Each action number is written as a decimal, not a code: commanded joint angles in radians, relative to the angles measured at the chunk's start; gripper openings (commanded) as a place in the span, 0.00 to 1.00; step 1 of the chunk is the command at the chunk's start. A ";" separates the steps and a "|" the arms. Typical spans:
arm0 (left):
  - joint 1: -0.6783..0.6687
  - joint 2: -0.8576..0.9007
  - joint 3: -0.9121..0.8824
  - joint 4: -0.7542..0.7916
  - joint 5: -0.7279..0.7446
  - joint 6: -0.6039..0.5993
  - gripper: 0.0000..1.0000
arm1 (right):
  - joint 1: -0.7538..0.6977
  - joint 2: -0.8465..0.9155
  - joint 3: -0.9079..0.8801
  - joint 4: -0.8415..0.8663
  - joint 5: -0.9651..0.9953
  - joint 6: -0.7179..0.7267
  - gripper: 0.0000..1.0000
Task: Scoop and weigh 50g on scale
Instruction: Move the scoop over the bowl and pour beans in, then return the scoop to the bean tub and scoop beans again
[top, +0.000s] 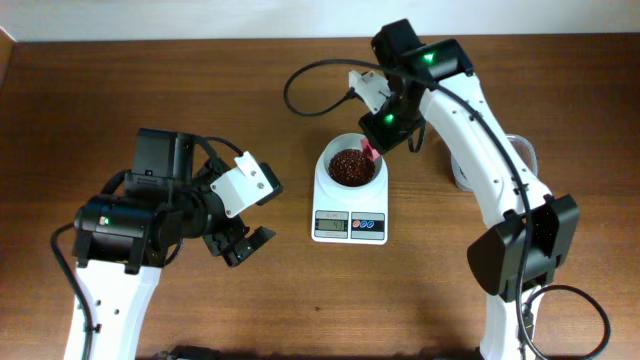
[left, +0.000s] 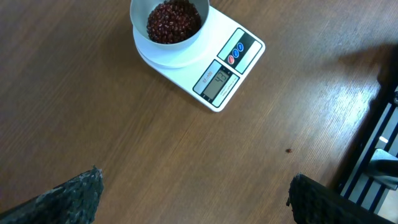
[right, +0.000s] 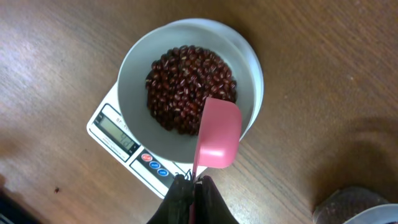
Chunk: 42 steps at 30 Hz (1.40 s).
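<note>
- My left gripper (top: 243, 243) hung wide open, holding nothing, at 8 o'clock from the scale (top: 350, 222).
- The beans (top: 352, 166) lay heaped in its bowl (right: 134, 68).
- My right gripper (right: 193, 196) clamped the pink spoon (right: 219, 134) over the bowl's 2 o'clock rim.

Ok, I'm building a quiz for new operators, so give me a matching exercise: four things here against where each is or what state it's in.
Things:
1 beans
2 pink spoon
3 left gripper
4 scale

States:
a open, above bare table
b on the table between the two arms
c heaped in the white bowl
d gripped by the right gripper, over the bowl

Pairs: 1-c, 2-d, 3-a, 4-b.
</note>
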 joint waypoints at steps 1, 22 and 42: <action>0.006 0.000 0.014 0.000 0.018 0.016 0.99 | 0.023 -0.017 0.043 -0.023 0.033 0.012 0.04; 0.006 0.000 0.014 -0.001 0.018 0.016 0.99 | 0.063 -0.027 0.147 -0.093 0.080 0.000 0.04; 0.006 0.000 0.014 0.000 0.018 0.016 0.99 | -0.433 -0.032 0.241 -0.285 0.196 0.085 0.04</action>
